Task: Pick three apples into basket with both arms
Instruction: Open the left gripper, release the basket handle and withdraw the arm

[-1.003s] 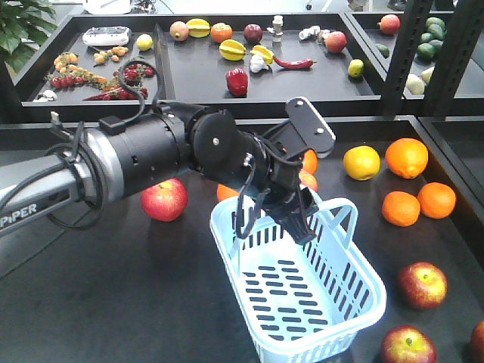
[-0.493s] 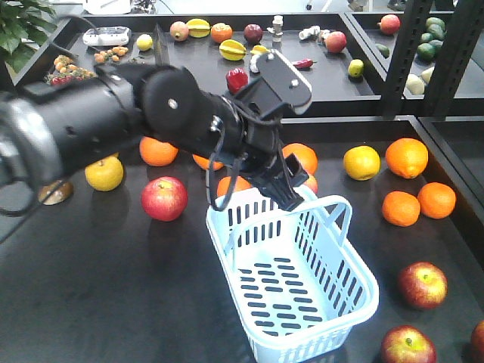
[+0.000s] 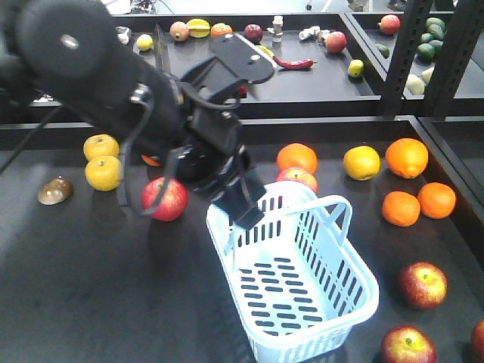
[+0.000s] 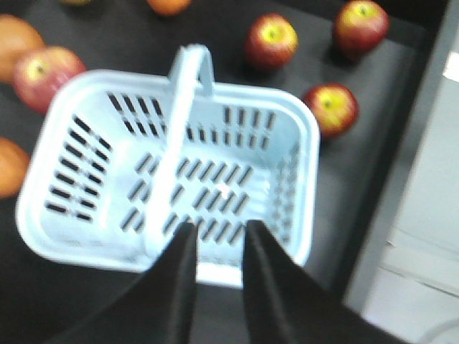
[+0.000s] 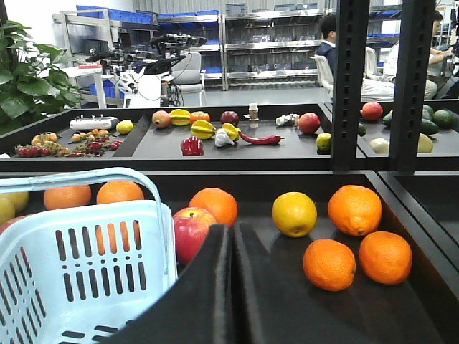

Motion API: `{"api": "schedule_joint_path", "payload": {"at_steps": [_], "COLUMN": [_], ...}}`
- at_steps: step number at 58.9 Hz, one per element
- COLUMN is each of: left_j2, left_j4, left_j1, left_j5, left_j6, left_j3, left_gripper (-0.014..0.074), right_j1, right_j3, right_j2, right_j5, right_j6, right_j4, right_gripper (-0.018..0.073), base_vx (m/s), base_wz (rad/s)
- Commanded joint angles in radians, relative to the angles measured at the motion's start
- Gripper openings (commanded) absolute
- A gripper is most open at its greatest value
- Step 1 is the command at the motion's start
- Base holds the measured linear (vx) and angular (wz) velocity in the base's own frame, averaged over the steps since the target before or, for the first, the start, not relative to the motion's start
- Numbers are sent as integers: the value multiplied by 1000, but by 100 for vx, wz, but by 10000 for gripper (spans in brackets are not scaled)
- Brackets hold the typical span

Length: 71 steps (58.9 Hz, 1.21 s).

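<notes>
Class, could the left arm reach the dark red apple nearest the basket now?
Probably: the left gripper hangs open above the basket, and the apple lies uncovered beyond its rim.

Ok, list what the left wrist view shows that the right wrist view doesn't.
Left wrist only: the empty inside of the basket seen from above, three dark red apples on the table beyond it, and the left end effector, slightly open. Right wrist only: a yellow fruit, the back shelf of mixed produce, and the right end effector, shut and empty. Both: the basket and oranges.
</notes>
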Motion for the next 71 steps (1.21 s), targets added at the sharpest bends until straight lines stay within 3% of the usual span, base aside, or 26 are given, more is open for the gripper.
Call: {"api": "schedule_joint_path", "payload": {"at_steps": [1, 10, 26, 32, 44, 53, 59, 71], "left_j2": [-74, -117, -272, -370, -602, -745, -799, -831], "left_j4": [-100, -248, -278, -311, -398, -403, -403, -403], "left_j1": [-5, -16, -25, -25, -25, -25, -25, -25], "left_j5": [46, 60, -62, -177, -540, -726, -770, -767], "left_j6": [-32, 18, 32, 32, 63, 66, 44, -82], "left_j3": [-32, 23, 350, 498, 799, 996, 1110, 1286], "left_gripper": [-8, -8, -8, -8, -7, -8, -8, -8], "right_j1": [-5, -5, -5, -5, -5, -5, -5, -5], "right_j3": [9, 9, 9, 9, 9, 9, 9, 9], "right_j2": [-12, -12, -12, -12, -12, -12, -12, -12], "right_j5": [-72, -72, -72, -72, -72, -72, -72, -72], "right_j6": [-8, -8, -8, -8, -8, -8, -8, -8], "right_j4": [-7, -7, -7, -7, -7, -7, -7, -7], "right_gripper": [-5, -5, -5, -5, -5, -5, -5, -5], "base_vx": [0, 0, 0, 0, 0, 0, 0, 0], "base_wz": [0, 0, 0, 0, 0, 0, 0, 0]}}
